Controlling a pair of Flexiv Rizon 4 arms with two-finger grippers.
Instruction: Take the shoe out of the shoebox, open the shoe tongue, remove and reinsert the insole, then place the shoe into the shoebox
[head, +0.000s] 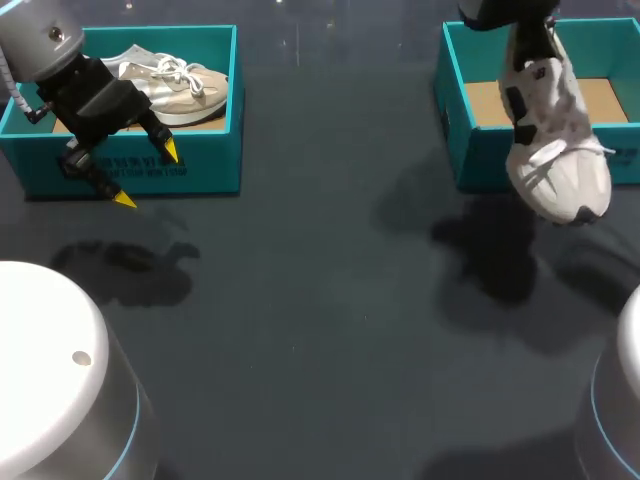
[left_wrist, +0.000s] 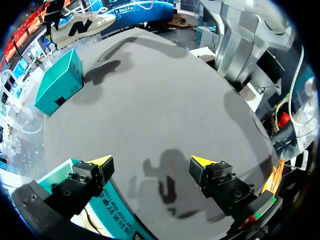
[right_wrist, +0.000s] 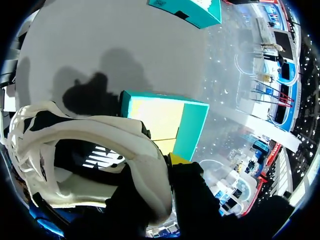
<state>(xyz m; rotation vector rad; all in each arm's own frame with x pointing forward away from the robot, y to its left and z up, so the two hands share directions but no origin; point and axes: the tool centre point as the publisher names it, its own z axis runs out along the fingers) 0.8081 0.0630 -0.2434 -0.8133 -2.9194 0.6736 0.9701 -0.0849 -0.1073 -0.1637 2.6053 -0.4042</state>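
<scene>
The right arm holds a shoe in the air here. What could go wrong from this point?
1. The white sneaker hangs toe-down from the right gripper, pinched only at its heel collar, so it could swing or slip.
2. Its toe hangs near the front wall of the right teal cardboard shoebox; lowering it might snag that wall.

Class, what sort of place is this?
Likely a robot test bench for shoe handling: a dark table, a teal shoebox holding a beige shoe, and the right gripper holding up a white shoe.
</scene>
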